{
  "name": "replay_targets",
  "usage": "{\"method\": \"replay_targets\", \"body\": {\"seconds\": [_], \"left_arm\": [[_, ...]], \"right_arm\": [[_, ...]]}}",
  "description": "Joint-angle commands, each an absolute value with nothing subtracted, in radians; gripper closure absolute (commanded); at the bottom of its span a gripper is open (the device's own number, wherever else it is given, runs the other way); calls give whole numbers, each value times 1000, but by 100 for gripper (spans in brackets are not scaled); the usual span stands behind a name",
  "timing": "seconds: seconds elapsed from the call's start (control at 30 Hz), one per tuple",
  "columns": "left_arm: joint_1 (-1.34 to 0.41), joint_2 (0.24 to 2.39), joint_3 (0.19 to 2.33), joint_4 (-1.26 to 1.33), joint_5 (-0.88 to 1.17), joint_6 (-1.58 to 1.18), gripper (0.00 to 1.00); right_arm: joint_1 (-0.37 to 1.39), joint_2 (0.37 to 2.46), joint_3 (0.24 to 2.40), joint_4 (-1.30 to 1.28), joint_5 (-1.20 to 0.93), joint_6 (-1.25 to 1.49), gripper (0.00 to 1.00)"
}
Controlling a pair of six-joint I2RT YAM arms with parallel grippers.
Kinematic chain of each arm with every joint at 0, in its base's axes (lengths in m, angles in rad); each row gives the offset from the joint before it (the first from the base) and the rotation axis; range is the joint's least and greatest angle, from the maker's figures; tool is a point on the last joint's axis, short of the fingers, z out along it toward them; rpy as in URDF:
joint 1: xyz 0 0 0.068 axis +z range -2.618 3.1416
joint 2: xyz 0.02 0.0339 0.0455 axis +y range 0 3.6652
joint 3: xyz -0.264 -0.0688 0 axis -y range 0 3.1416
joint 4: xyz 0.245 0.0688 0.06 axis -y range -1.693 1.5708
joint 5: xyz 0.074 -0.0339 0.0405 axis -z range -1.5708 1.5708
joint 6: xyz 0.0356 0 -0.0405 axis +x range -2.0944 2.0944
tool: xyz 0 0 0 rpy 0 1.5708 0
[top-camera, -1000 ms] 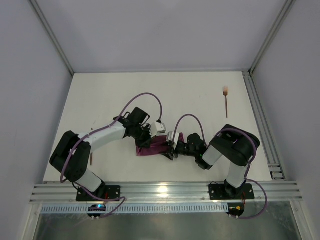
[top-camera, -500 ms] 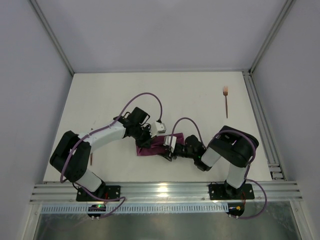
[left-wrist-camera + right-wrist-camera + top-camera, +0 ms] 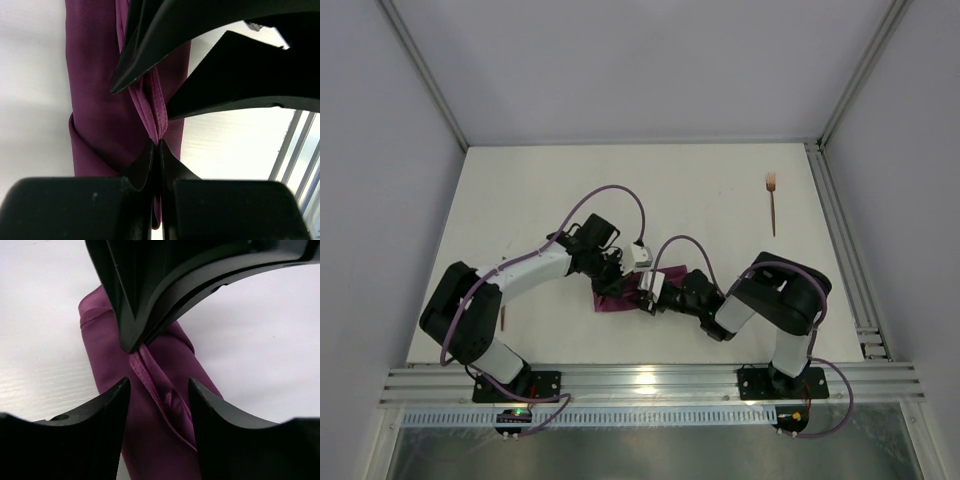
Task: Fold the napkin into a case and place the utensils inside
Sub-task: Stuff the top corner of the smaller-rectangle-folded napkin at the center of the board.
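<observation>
The white bench (image 3: 720,190) carries a folded maroon-purple cloth case (image 3: 610,302) near its front middle, a slim copper-coloured fork (image 3: 773,207) well apart at far right, and another thin copper-coloured utensil (image 3: 503,316) near its left edge.

The left arm (image 3: 525,272) is being shown with a pale grey forearm shell between bulky black joint housings, while the right arm (image 3: 775,300) is being shown with pale shell links between black housings too. Mauve cables (image 3: 610,188) are being looped above both wrists, beside small white camera blocks (image 3: 640,253). Smooth, tapering black fingers (image 3: 140,172) are being displayed on the left pincer (image 3: 159,144) and the right pincer (image 3: 159,386).
</observation>
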State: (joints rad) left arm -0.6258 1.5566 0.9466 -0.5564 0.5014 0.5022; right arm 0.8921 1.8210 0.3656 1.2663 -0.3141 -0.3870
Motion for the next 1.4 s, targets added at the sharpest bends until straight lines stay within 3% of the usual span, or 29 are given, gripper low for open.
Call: {"method": "replay_targets", "body": {"seconds": [0.0,0.27,0.57,0.63,0.67,0.73,0.77,0.87,1.0,1.1,1.23,1.27,1.37], "left_arm": [[-621,1557,971,-563,551,514,100],[-621,1551,968,-563,555,515,100],[-618,1581,973,-546,542,494,100],[-618,1586,974,-545,543,491,100],[-618,1586,974,-543,542,489,100],[-617,1585,971,-542,535,489,97],[-614,1585,971,-545,535,486,95],[-601,1568,979,-558,546,468,81],[-577,1500,1014,-604,563,445,64],[-545,1433,1055,-641,607,422,58],[-488,1417,1127,-703,536,350,62],[-488,1423,1131,-695,435,335,68],[-494,1457,1097,-655,338,325,76]], "right_arm": [[908,1867,384,1627,-268,-390,46],[922,1881,445,1510,-273,-397,47],[928,1910,457,1543,-365,-311,50],[930,1913,462,1539,-362,-305,53],[930,1917,462,1545,-362,-304,60],[928,1917,465,1546,-364,-295,71],[930,1919,465,1543,-362,-291,82],[928,1916,457,1520,-356,-290,94],[930,1914,440,1474,-359,-291,96],[930,1933,439,1465,-359,-295,96],[928,1960,426,1505,-342,-307,96],[930,1968,420,1519,-341,-307,96],[930,1986,426,1536,-341,-304,96]]}}
